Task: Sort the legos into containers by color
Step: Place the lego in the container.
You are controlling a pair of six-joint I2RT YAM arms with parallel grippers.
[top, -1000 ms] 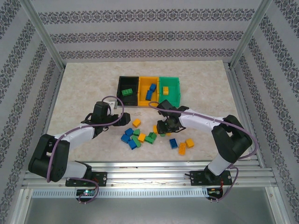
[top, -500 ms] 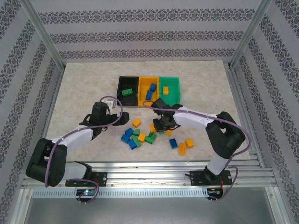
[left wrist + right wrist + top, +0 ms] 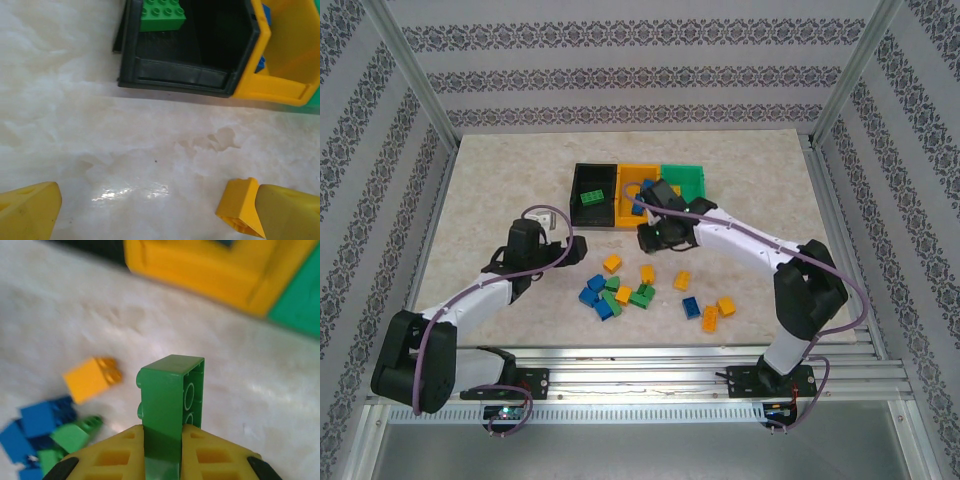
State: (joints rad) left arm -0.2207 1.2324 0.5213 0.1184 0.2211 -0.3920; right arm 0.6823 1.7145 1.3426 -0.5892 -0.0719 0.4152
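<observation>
The right gripper (image 3: 162,435) pinches a green brick (image 3: 172,390), likely for the black bin (image 3: 175,77) holding a second green brick (image 3: 162,12); the left gripper (image 3: 150,210) hovers spread.

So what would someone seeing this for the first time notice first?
First, the green brick clamped in the right tool, close to the yellow-orange bin. Then the loose pile of blue, green and orange bricks in the middle of the table.
</observation>
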